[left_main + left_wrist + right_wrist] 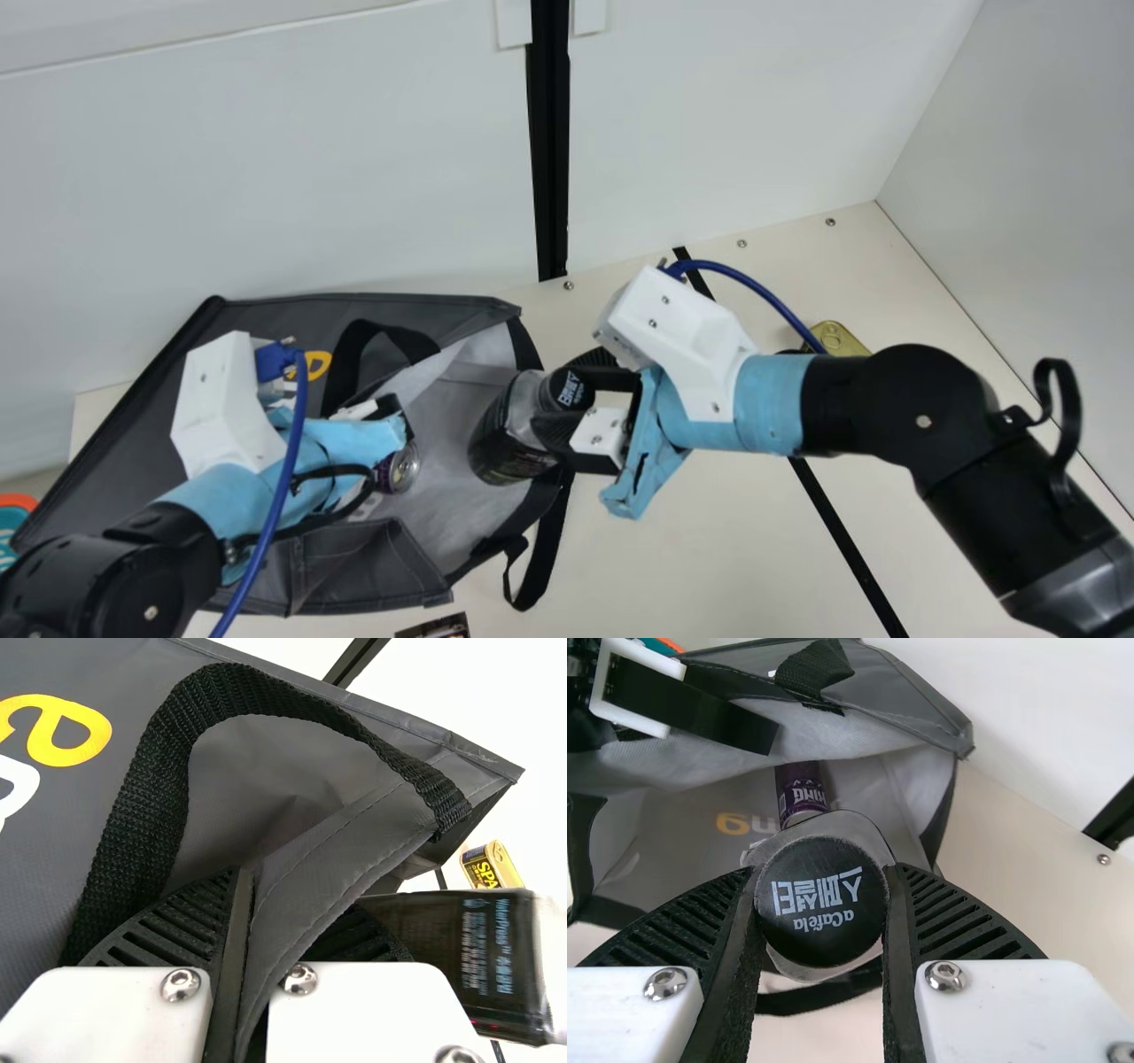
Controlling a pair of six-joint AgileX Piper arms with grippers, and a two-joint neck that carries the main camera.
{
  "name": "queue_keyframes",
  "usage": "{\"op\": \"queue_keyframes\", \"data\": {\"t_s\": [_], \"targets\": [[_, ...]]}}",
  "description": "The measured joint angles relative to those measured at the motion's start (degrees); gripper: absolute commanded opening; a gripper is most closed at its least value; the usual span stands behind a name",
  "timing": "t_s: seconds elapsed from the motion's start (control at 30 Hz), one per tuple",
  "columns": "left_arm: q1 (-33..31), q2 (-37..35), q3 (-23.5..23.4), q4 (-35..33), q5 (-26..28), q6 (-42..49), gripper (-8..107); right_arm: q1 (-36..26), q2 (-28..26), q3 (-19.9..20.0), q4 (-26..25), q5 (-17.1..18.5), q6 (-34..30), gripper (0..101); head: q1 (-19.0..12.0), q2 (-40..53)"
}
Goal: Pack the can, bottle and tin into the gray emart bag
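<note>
In the main view my left gripper [390, 409] is at the upper edge of the gray bag [257, 323]; in the left wrist view my left gripper [251, 904] is shut on the bag's fabric [301, 868]. The bag's mouth faces right. Inside lies the purple can [400, 470]. My right gripper [571, 394] holds the dark bottle [505, 443] by its neck and cap, the bottle's base within the bag's mouth. From the right wrist, my right gripper [822, 904] is shut around the black cap [819, 939]. The gold tin [837, 340] sits behind the right forearm.
A loose black strap [536, 567] hangs from the bag's near edge. A small dark printed item [434, 627] is at the bottom edge, an orange and teal object [16, 509] at far left. White walls stand behind and to the right.
</note>
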Motion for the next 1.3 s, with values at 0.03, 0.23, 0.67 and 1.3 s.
{"op": "queue_keyframes", "data": {"t_s": [0.03,0.23,0.67,1.3], "targets": [[0.0,0.0,0.0,0.0,0.0,0.0,10,0.5,0.2,0.3,0.4,-0.6,-0.1,0,0.0,0.0],[0.0,0.0,0.0,0.0,0.0,0.0,10,2.7,1.9,1.0,2.1,-4.4,-1.5,0,0.0,0.1],[0.0,0.0,0.0,0.0,0.0,0.0,10,6.6,6.1,2.6,8.3,-10.8,-6.2,0,0.1,0.0],[0.0,0.0,0.0,0.0,0.0,0.0,10,9.2,12.2,4.9,19.5,-14.7,-20.6,0,0.1,0.0]]}}
